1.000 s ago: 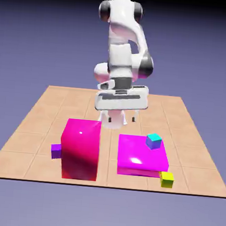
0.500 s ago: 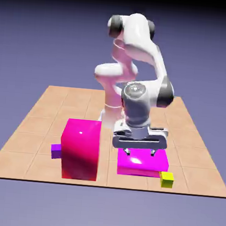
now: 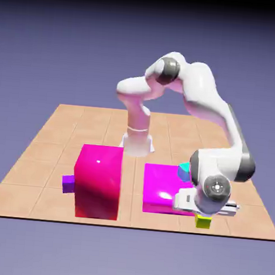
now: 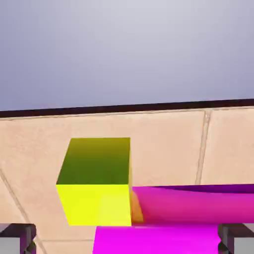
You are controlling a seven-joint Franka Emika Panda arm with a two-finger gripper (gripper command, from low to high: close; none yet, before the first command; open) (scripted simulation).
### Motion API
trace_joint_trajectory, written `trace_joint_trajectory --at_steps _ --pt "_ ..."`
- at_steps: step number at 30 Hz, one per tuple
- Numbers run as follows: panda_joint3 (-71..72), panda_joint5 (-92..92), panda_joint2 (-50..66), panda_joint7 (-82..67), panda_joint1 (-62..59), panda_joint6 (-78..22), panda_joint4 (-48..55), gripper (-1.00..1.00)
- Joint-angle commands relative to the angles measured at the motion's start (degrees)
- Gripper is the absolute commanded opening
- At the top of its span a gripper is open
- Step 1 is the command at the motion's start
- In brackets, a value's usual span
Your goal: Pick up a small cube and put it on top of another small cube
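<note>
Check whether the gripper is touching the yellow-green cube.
Apart: the hand view shows the gripper's fingertips wide open at the bottom corners, bare tile between the left one and the yellow-green cube.

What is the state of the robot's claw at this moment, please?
Claw: open, holding nothing; the yellow-green cube is in front of it in the hand view, not between the finger tips.

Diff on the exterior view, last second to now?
Arm swung toward the camera and to the exterior view's right, bringing the claw down from over the table's middle to just above the yellow-green cube. Claw open, nothing grasped or released. Unmoved: yellow-green cube, purple cube, teal-topped cube, both magenta blocks.
</note>
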Motion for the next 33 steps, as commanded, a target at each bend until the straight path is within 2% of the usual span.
trace_joint_trajectory --at_steps 1,7,8,14,33 --pt "-0.21 0.27 0.7 0.08 0.3 -0.73 0.69 0.0" --pt "0.65 1.86 1.04 -2.27 3.32 7.69 -8.36 0.0" --pt "0.65 1.86 1.04 -2.27 3.32 7.69 -8.36 -1.0" --pt "0.93 -1.33 0.68 -1.5 -0.46 -0.14 0.83 -1.0" --pt "-36.94 36.59 -12.89 -46.34 17.23 38.77 -37.6 -1.0"
